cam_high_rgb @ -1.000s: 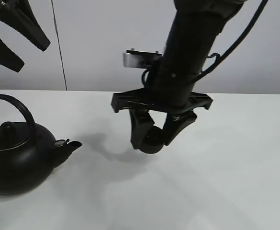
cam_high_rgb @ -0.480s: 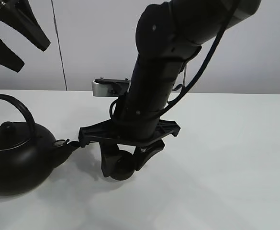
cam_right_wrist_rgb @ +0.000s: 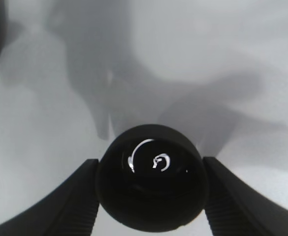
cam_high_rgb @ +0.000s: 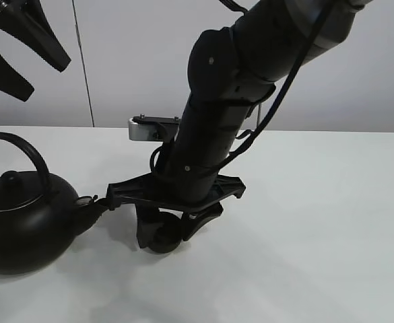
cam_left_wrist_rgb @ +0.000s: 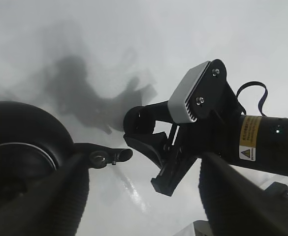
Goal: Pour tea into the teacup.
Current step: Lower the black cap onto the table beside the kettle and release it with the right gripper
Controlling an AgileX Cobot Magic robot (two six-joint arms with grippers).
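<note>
Only one marking is found: a yellow warning sticker (cam_left_wrist_rgb: 250, 138) on the black right arm (cam_left_wrist_rgb: 276, 147), at the right edge of the left wrist view. A black hazard triangle (cam_left_wrist_rgb: 245, 153) is printed at its lower end. The lines of small print above it are too fine to be read. No other text, brand or number is seen in any view.

Kettle (cam_high_rgb: 21, 229): black. Teacup (cam_right_wrist_rgb: 151, 184): black, white glints inside. Desk (cam_high_rgb: 331, 229): white. Right fingers (cam_right_wrist_rgb: 65, 209): black, ribbed. Right arm (cam_high_rgb: 223, 101): black, with yellow label (cam_left_wrist_rgb: 250, 137). Camera housing (cam_high_rgb: 145, 128): silver-grey. Far wall (cam_high_rgb: 149, 54): pale grey.
</note>
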